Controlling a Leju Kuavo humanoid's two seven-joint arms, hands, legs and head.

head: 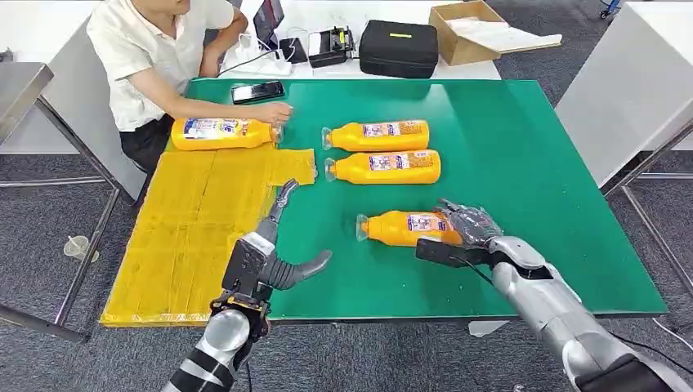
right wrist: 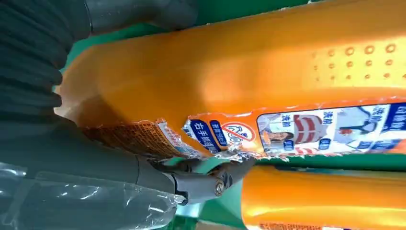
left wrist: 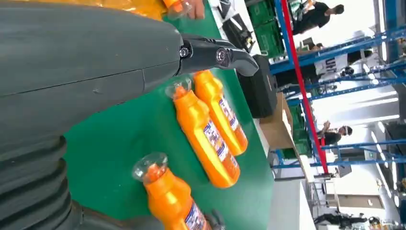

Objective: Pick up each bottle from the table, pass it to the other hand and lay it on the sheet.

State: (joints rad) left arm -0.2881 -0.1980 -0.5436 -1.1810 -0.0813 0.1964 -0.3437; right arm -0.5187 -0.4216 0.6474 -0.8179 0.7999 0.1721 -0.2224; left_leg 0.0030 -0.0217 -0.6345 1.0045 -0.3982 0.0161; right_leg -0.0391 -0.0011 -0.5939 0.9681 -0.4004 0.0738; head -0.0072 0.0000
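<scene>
Reaching onto the nearest bottle [head: 404,228] lying on the green tabletop [head: 523,163], the right hand [head: 467,224] seemingly wraps its base, needing a lift toward the open, waiting left hand [head: 274,245].

The bottles [head: 404,228] are glossy orange plastic with clear caps and printed paper-like labels, one label crinkled at its edge. The counter [head: 523,147] has a matt green, smooth top. The sheet [head: 192,237] looks like matt yellow creased material. The right hand [head: 470,224] is grey plastic; its arm is brushed silver metal.
</scene>
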